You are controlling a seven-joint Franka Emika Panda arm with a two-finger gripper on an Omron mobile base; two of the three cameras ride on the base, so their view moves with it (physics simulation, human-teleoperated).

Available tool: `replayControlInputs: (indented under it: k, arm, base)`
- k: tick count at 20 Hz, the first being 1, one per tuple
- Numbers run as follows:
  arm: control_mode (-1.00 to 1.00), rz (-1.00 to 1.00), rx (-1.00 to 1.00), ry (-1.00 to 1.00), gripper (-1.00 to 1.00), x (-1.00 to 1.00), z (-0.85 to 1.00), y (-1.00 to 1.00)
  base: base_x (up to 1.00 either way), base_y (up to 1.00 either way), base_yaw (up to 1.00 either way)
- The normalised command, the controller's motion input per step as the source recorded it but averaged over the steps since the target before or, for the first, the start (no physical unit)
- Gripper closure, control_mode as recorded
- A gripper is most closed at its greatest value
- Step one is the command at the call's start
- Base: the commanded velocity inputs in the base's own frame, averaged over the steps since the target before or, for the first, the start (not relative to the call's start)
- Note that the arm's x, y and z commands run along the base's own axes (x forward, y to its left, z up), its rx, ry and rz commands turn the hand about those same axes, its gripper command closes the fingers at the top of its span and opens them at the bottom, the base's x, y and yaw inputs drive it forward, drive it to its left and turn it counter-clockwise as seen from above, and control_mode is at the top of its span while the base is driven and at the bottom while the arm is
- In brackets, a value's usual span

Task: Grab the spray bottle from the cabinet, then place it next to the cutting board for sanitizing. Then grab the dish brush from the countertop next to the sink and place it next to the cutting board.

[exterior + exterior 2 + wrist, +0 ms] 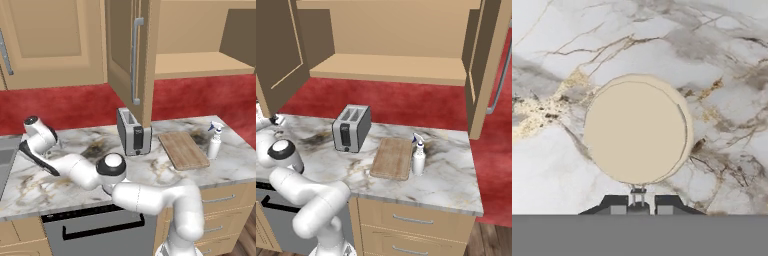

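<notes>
Left base view: we find the spray bottle (215, 141) standing upright on the surface (150, 170) just beside the cutting board (183, 149), under the open cabinet (200, 64). We judge the first half done; the brush pickup is in hand. The arm reaches low to the far left, near the sink (6, 160) edge.

Right base view: bottle touching or nearly touching the board's right edge; toaster (351, 128) well apart to the left.

Hand view: the dish brush (637, 132) shows its round pale head on the marble. The hand (638, 210) is open, the slim handle between the fingertips (617, 209). Next, as we judge: close the hand, lift straight, then carry across to the board.
</notes>
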Motion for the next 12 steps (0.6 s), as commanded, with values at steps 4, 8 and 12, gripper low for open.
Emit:
replayControlInputs:
  k: [4,8,12]
  arm:
    - [-1.0,0.0,0.0,-0.15,1.0,-0.78,0.51,0.03]
    - [-1.0,0.0,0.0,-0.15,1.0,-0.99,0.44,0.01]
    - [-1.0,0.0,0.0,-0.22,1.0,-1.0,0.17,-0.18]
  base:
    - [0.0,0.0,0.0]
    - [0.0,0.0,0.0]
    - [0.0,0.0,0.0]
